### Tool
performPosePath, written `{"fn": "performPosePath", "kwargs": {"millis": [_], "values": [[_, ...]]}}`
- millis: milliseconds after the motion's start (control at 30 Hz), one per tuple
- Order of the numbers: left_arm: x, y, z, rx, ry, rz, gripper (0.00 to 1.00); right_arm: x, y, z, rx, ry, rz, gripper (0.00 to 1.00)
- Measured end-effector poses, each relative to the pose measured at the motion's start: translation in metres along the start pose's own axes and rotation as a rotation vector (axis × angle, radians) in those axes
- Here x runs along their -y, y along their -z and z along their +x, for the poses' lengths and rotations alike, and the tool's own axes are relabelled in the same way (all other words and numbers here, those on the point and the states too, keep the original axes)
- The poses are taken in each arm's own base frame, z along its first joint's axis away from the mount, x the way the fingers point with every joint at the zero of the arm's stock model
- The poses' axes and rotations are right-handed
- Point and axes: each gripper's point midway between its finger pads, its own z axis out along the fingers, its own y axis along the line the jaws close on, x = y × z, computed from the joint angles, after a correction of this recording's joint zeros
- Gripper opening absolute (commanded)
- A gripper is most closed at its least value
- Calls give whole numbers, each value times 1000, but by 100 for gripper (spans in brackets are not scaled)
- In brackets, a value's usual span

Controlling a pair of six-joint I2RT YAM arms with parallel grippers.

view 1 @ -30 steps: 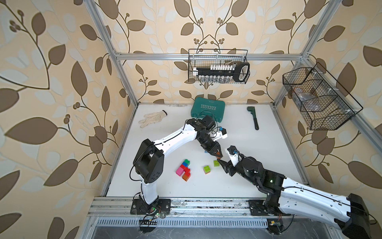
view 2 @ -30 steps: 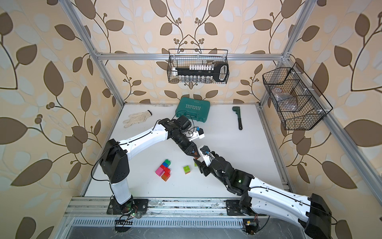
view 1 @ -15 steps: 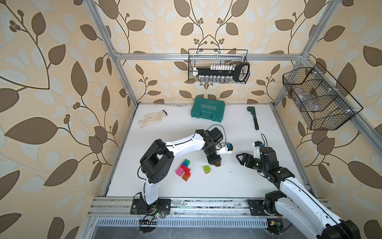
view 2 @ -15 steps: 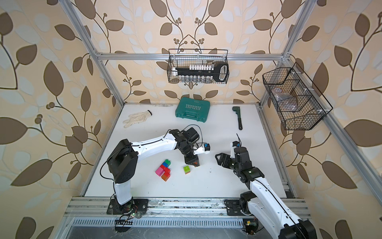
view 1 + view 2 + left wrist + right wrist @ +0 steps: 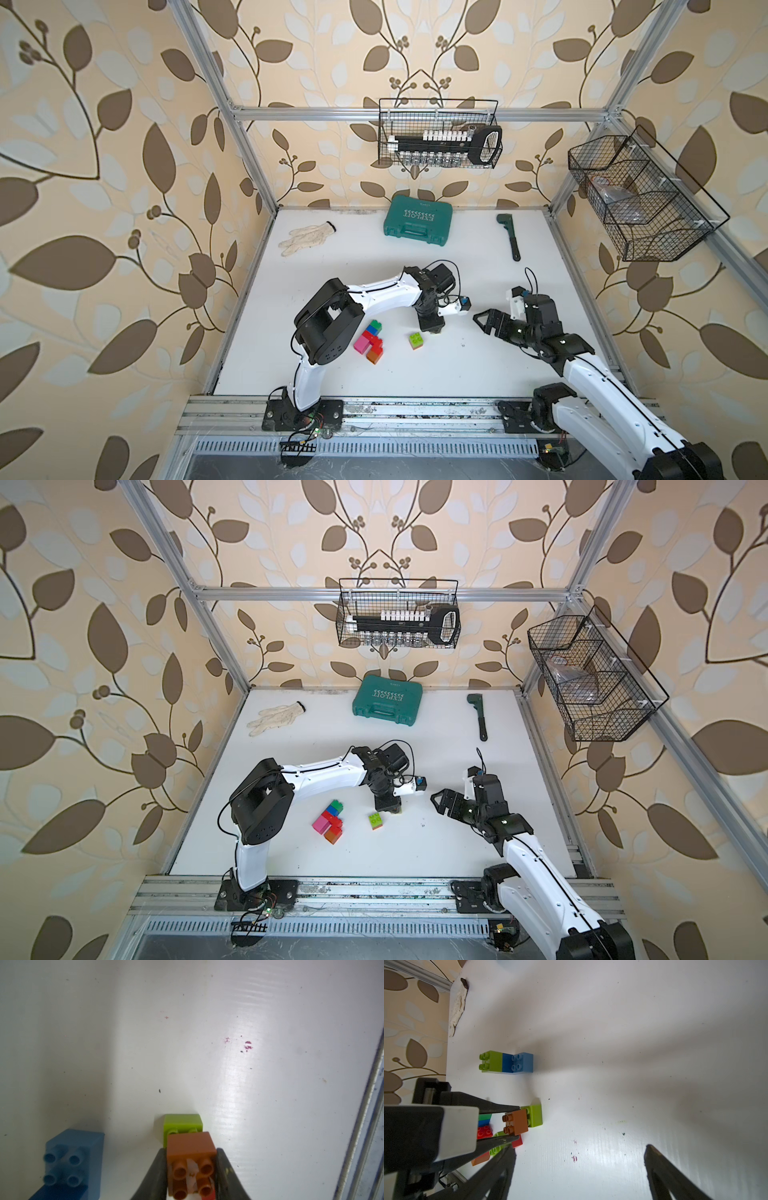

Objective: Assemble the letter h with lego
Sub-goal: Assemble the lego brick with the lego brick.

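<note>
My left gripper (image 5: 190,1150) is shut on an orange lego brick (image 5: 190,1147), studs facing the wrist camera. A lime brick (image 5: 182,1124) sits against the orange brick's far end, by the table. From the right wrist, the left gripper (image 5: 518,1122) holds the orange brick (image 5: 517,1122) beside the lime brick (image 5: 535,1115). A joined lime-and-blue piece (image 5: 506,1062) lies beyond. Both top views show a green, blue, red, pink and orange cluster (image 5: 370,340) (image 5: 329,823) and a lime brick on an orange one (image 5: 416,340) (image 5: 376,821). My right gripper (image 5: 484,324) (image 5: 440,806) (image 5: 579,1147) is open and empty, well right of the bricks.
At the back of the table lie a teal case (image 5: 417,221), a white glove (image 5: 305,239) and a dark wrench (image 5: 510,237). Wire baskets hang on the back wall (image 5: 438,133) and the right wall (image 5: 642,195).
The right gripper has let go, opened wide and drawn back to the right. The left gripper, still shut on the orange brick, has come down, beside the loose lime brick.
</note>
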Motion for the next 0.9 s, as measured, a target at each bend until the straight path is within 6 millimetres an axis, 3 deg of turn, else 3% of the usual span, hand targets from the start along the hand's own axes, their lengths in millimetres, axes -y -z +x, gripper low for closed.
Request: {"fn": "performPosePath", "kwargs": {"millis": [333,900], "values": [[-4,-4,-5,-10,-12,-9,25,-7,1,-3,-16,10,-17,92],[-13,-12,-21,-41,-9,16,22,-8,-1,3,-65,7,-16,92]]}}
